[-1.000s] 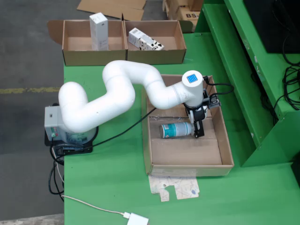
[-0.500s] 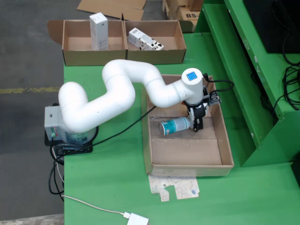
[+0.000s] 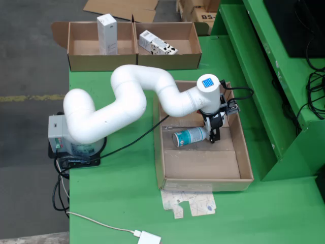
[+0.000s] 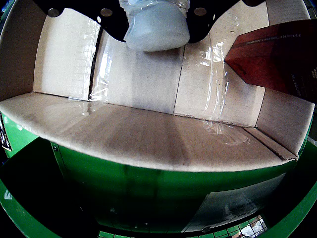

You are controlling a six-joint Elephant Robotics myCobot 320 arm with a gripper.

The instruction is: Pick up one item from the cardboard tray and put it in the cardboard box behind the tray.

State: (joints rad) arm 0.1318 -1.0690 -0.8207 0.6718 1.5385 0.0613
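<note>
A teal spray can (image 3: 188,136) with a white cap lies on its side in the cardboard tray (image 3: 203,165) on the green table. My gripper (image 3: 213,134) stands over the can's cap end, with its black fingers on either side of it. In the wrist view the white cap (image 4: 156,25) sits between the fingers at the top of the frame, and the gripper (image 4: 156,30) looks shut on it. The cardboard box (image 3: 84,48) stands behind the tray, at the table's far edge. It has two compartments.
A white carton (image 3: 107,33) stands in the box's left compartment and a patterned carton (image 3: 157,44) lies in the right one. A red-brown box (image 4: 277,59) sits in the tray, at right in the wrist view. A green shelf (image 3: 269,76) rises at right. A torn paper piece (image 3: 190,203) lies in front of the tray.
</note>
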